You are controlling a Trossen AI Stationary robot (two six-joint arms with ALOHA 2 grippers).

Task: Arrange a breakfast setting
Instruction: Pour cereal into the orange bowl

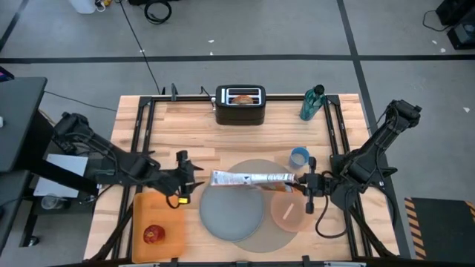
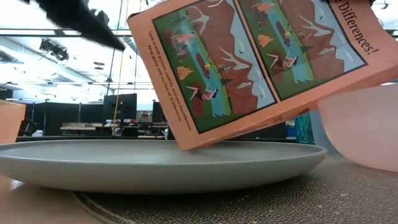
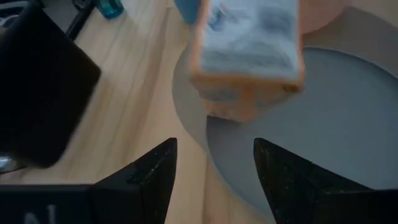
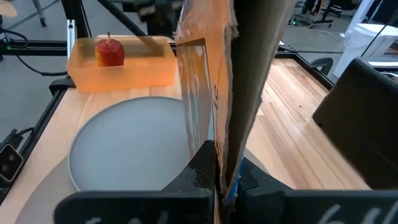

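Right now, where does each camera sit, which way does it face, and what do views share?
High: overhead, looking down; both arms show.
Low: table height, level across round blue-grey plate.
Left wrist: behind open left end effector, facing printed orange cardboard box.
Right wrist: behind right end effector, shut on that box.
Shared: box, plate.
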